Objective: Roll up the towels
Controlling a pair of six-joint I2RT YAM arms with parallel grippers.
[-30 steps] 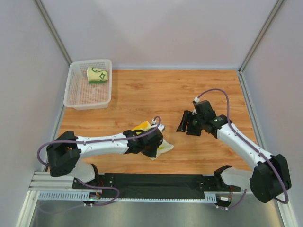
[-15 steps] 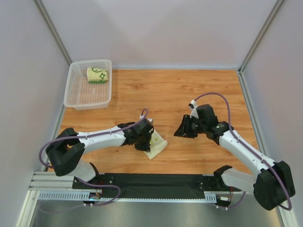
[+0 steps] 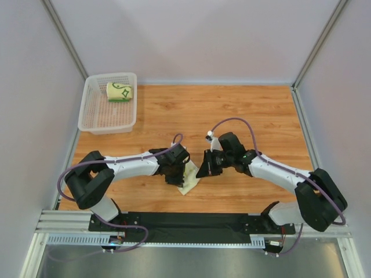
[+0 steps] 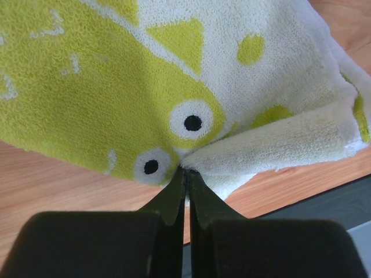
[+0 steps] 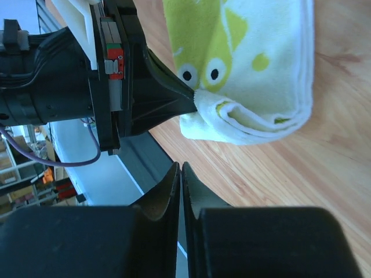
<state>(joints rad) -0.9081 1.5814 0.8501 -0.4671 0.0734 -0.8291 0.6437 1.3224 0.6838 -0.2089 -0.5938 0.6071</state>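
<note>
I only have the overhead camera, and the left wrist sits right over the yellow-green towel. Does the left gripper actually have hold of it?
Observer: Yes. The left wrist camera shows the left gripper shut on the yellow-green towel, pinching its edge beside two printed eyes.
Operator: And the right gripper, any cloth in it?
Observer: No. The right gripper is shut on nothing, apart from the towel, with bare table between them.
Operator: Is the towel flat or folded?
Observer: Folded. The right wrist camera shows stacked layers curling round at one end.
</note>
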